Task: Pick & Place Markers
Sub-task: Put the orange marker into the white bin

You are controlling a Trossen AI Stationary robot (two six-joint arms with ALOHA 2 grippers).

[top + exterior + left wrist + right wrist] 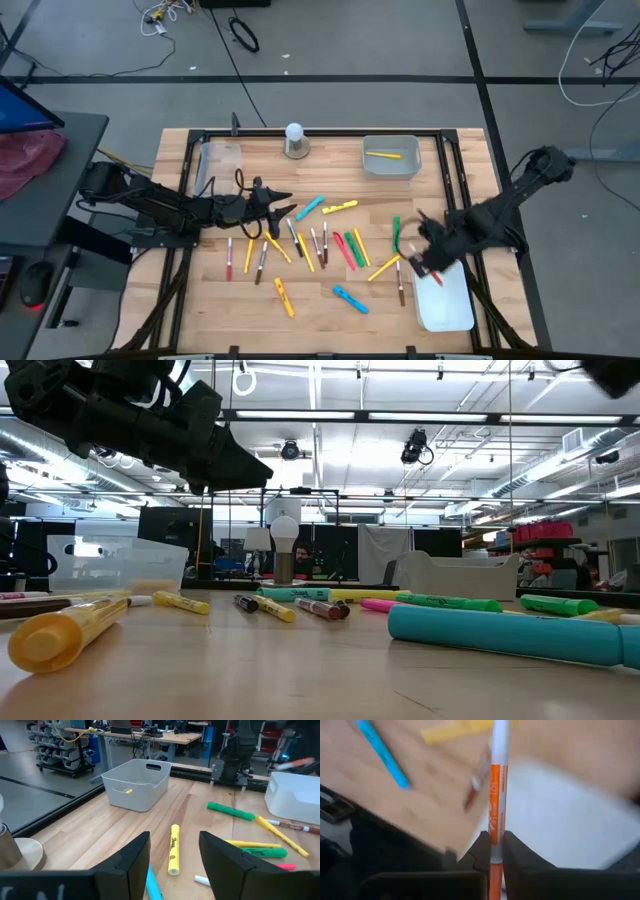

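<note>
Several markers [320,245] in yellow, green, light blue, pink and brown lie flat and scattered on the wooden table's middle. My left gripper [278,210] hovers open above their left side; in its wrist view a yellow marker [173,850] lies on the table beyond the open fingers [172,862]. My right gripper [432,266] is at the table's right, over the near-right white tray [447,303], shut on an orange-and-white marker [495,795]. One yellow marker [383,155] lies in the grey bin [390,172]. My right gripper pinches the orange-and-white marker between its two fingers [481,851] on the orange band [495,837] of its barrel. The fingers lie across the marker, which sticks out on both sides of them. It is lifted clear, above the white tray [560,815] and the table edge.
A white ball on a round base [294,140] stands at the far edge, with a clear tray [220,160] to its left and the grey bin to its right. A black frame [455,170] runs along the table's sides. Bare wood shows at the near left.
</note>
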